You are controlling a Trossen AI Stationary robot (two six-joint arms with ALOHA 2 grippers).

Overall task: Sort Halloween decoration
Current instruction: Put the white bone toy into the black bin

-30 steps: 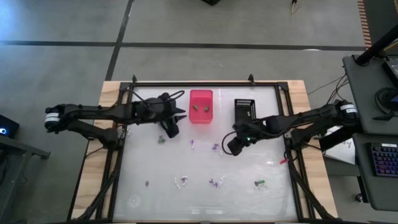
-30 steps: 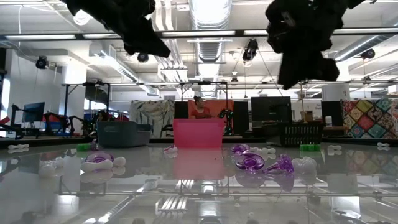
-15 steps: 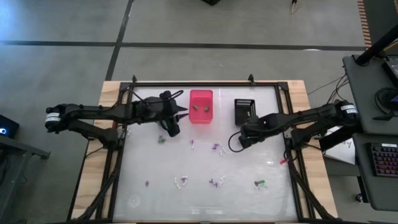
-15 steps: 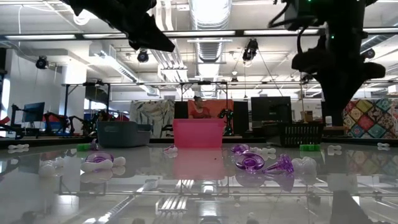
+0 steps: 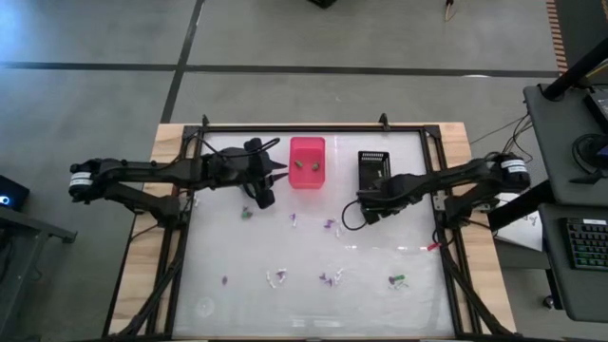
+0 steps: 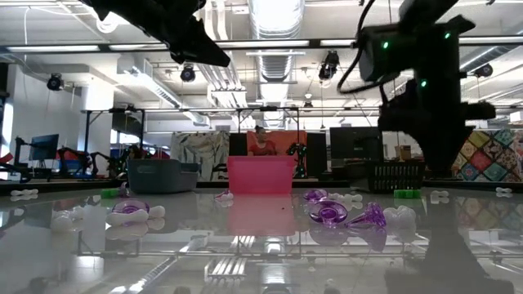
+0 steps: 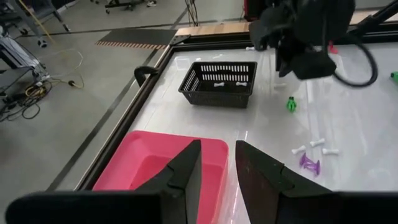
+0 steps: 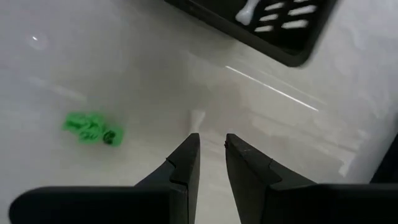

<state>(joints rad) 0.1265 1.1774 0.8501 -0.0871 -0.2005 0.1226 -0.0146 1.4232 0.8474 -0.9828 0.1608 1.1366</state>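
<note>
Trinkets lie scattered over the white table: purple, green and white pieces, mostly across the near half. Two white ones lie in the black bin; the pink bin holds two specks too small to identify.

Left gripper hangs over the pink bin's edge, fingers a narrow slit apart, nothing between them.

Right gripper, fingers slightly parted and empty, hovers over bare table beside the black bin, with a small pale piece just ahead.

Since a second ago the right arm has drawn back toward the black bin; the left has not moved.
</note>
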